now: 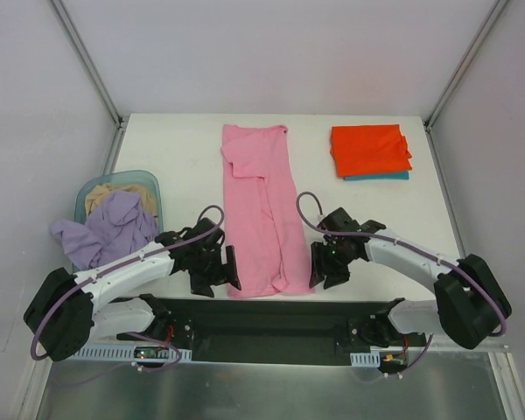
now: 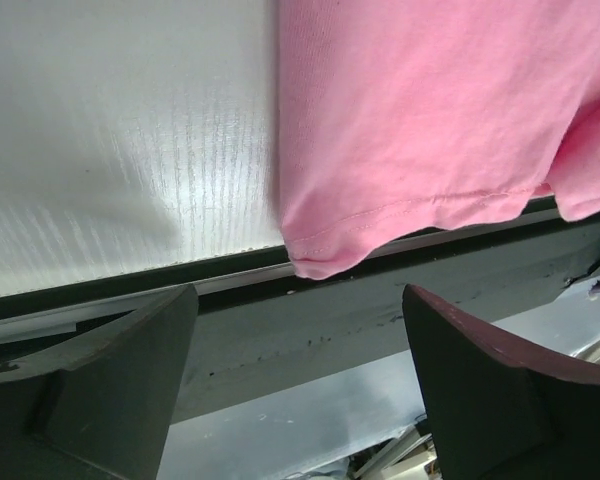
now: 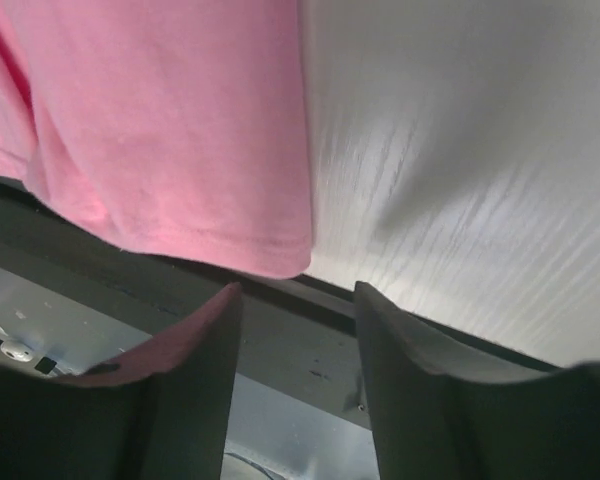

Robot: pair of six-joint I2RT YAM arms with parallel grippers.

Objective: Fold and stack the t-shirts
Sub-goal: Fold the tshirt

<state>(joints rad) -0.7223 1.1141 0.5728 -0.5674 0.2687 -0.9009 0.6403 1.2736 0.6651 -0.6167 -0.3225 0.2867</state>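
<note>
A bright pink t-shirt [image 1: 264,210] lies folded lengthwise down the middle of the table, its hem at the near edge. My left gripper [image 1: 227,271] sits just left of that hem, open and holding nothing; the hem's corner [image 2: 315,262] shows beyond its fingers [image 2: 130,350]. My right gripper [image 1: 324,269] sits just right of the hem, jaws partly apart and bare, the pink corner [image 3: 280,262] ahead of its fingers [image 3: 195,340]. A folded orange-red t-shirt [image 1: 370,149] rests on a folded teal one [image 1: 381,176] at the back right. A pale lavender t-shirt [image 1: 109,229] spills from the basket.
A rectangular light-blue basket [image 1: 149,184] stands at the left edge of the table [image 1: 175,149], with tan cloth [image 1: 105,197] in it. The table's dark front rail [image 2: 310,320] runs just below both grippers.
</note>
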